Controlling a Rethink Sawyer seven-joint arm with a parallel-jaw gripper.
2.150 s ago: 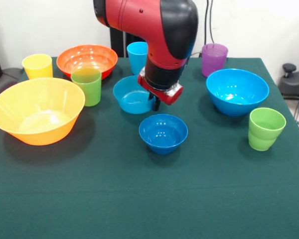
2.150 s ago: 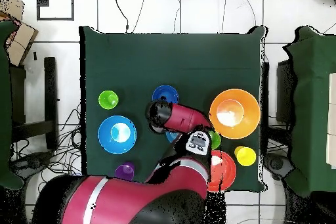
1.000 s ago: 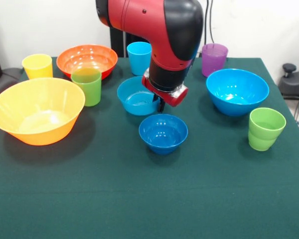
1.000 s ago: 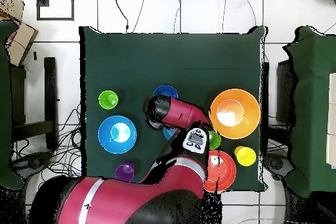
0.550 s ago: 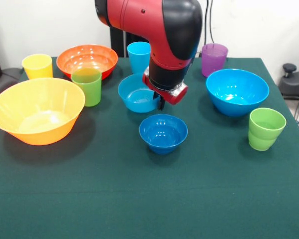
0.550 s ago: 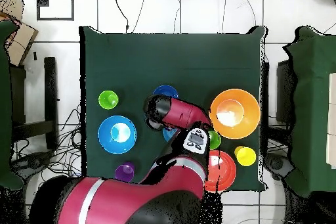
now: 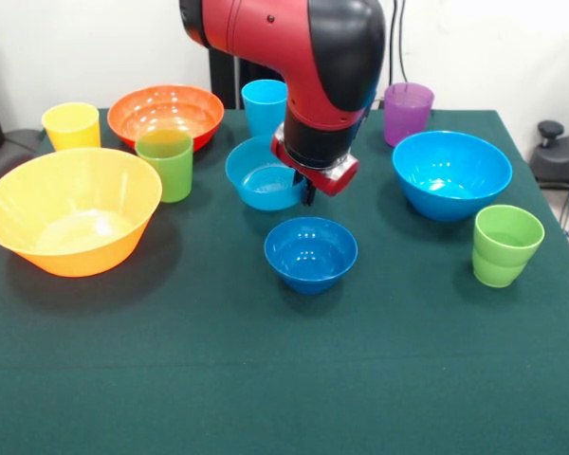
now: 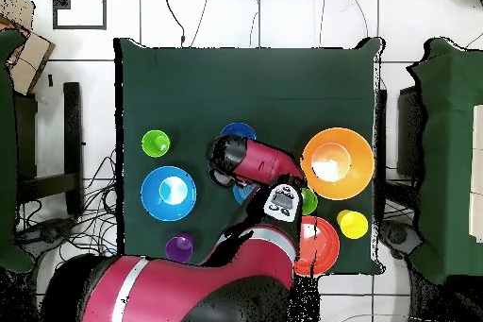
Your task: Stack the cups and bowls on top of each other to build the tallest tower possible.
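All bowls and cups stand apart on the green table; no tower shows. My gripper (image 7: 308,194) hangs at the right rim of the medium light blue bowl (image 7: 263,176), just behind the small dark blue bowl (image 7: 311,252) (image 8: 238,133). It holds the medium bowl by that rim. The big yellow-orange bowl (image 7: 71,213) (image 8: 337,162) is at the left, the orange-red bowl (image 7: 166,114) behind it and the big light blue bowl (image 7: 451,173) (image 8: 169,192) at the right. The cups are upright: yellow (image 7: 71,125), green (image 7: 165,163), light blue (image 7: 264,104), purple (image 7: 408,112), green (image 7: 505,245).
The arm's red and black wrist (image 7: 313,66) hangs over the table's far middle and hides the medium bowl and the light blue cup in the overhead view. Cables and a black stand (image 7: 555,152) lie beyond the right table edge.
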